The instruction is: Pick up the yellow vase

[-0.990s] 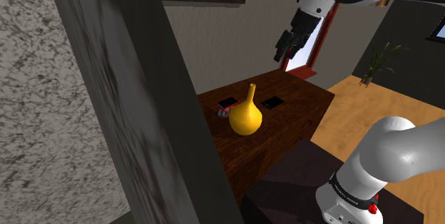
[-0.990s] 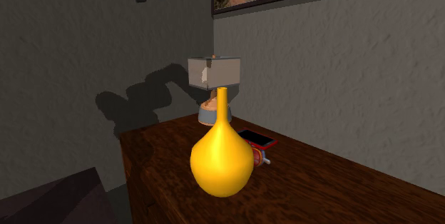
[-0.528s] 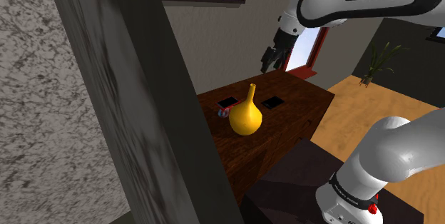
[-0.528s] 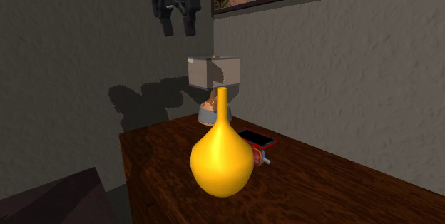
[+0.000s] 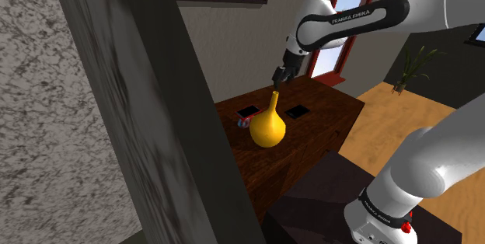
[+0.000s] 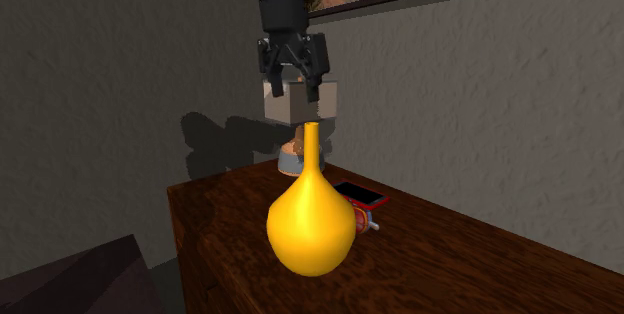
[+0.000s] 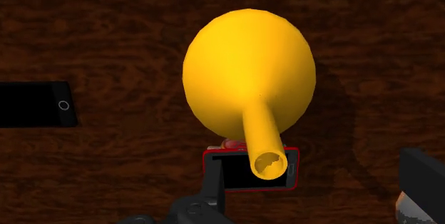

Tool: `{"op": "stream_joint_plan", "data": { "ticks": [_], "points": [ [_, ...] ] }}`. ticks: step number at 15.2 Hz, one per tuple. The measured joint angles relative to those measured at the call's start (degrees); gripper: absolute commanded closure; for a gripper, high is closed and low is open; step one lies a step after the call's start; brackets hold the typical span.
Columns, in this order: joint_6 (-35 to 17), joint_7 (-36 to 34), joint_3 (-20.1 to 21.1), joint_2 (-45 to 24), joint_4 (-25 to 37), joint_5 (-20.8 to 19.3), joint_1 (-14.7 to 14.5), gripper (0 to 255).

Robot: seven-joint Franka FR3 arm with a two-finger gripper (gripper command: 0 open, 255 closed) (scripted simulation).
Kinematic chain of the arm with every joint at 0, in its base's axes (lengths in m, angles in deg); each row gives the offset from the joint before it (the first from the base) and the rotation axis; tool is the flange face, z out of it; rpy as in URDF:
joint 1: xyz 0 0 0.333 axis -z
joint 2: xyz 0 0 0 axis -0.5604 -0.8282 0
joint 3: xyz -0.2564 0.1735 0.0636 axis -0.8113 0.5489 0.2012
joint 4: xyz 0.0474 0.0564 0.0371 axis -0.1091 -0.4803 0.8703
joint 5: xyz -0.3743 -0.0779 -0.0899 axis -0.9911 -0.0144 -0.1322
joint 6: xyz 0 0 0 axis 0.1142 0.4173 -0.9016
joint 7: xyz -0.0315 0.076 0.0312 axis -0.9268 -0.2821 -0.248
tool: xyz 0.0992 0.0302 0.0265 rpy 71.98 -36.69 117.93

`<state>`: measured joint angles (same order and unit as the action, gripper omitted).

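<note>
The yellow vase [image 5: 267, 128] has a round body and a long thin neck, and it stands upright on the dark wooden table [image 5: 326, 118]. In the second exterior view the vase [image 6: 311, 224] is near the table's middle. My gripper [image 6: 295, 90] hangs just above the neck's mouth, pointing down, its fingers apart and holding nothing. From the shoulder view the gripper [image 5: 277, 78] is a short way above the vase's top. The wrist view looks straight down on the vase [image 7: 249, 73], whose neck leans toward the camera.
A red-cased phone [image 7: 249, 170] lies right beside the vase, and a black phone [image 7: 36, 103] lies farther off. A grey box on a brown base [image 6: 290, 112] stands behind the vase near the wall. A wide dark pillar [image 5: 155, 126] covers the shoulder view's left.
The gripper has come down and moved to the shoulder view's left, from high by the window to just above the vase's neck. The vase has not moved.
</note>
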<state>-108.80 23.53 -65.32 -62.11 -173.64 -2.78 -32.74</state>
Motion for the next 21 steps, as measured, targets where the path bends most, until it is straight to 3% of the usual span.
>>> {"op": "stream_joint_plan", "data": {
  "ticks": [4, 12, 13, 21],
  "points": [
    [-4.5, 1.6, -0.6, -6.9, 1.6, -0.4, 0.3, 0],
    [-10.7, 2.2, -0.8, -10.8, -0.7, -0.1, 0.3, 0],
    [-10.9, 2.2, -0.8, -11.0, -0.8, -0.1, 0.3, 255],
    [-11.2, 2.1, -0.8, -11.1, -0.9, -0.1, 0.3, 255]
  ]
}}
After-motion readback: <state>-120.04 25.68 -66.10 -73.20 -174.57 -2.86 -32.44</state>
